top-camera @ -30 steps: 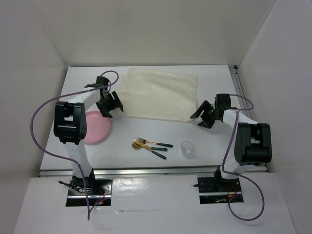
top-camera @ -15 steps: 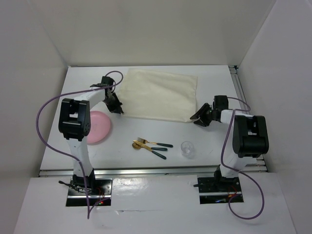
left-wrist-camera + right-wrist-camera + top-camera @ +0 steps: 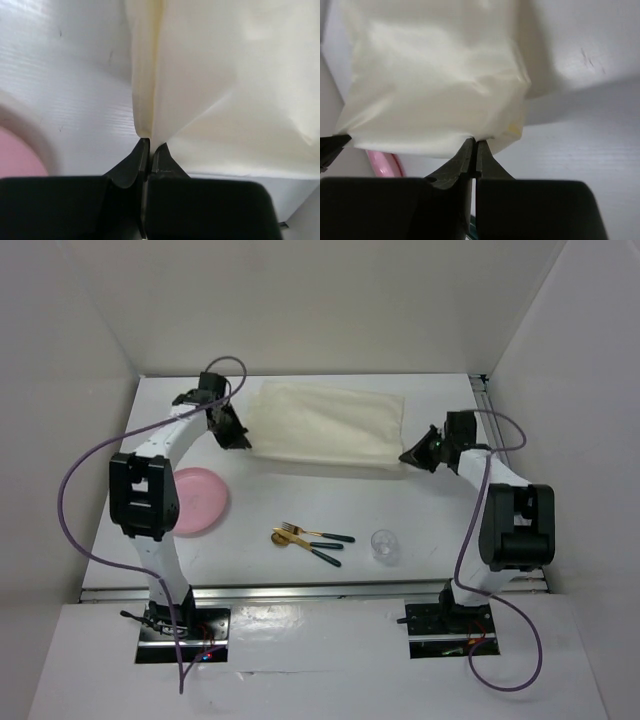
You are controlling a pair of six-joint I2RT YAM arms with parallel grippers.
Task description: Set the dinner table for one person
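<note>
dinner table (image 3: 250, 560) bears cream cloth (image 3: 325, 425) | left tool (image 3: 149, 147) pinching one cloth corner | right tool (image 3: 474, 144) pinching another corner

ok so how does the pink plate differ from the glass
The pink plate is opaque, flat and wide; the glass is clear, upright and smaller. The plate lies left of the cutlery, the glass right of it. Both sit on the dinner table, untouched.
</note>
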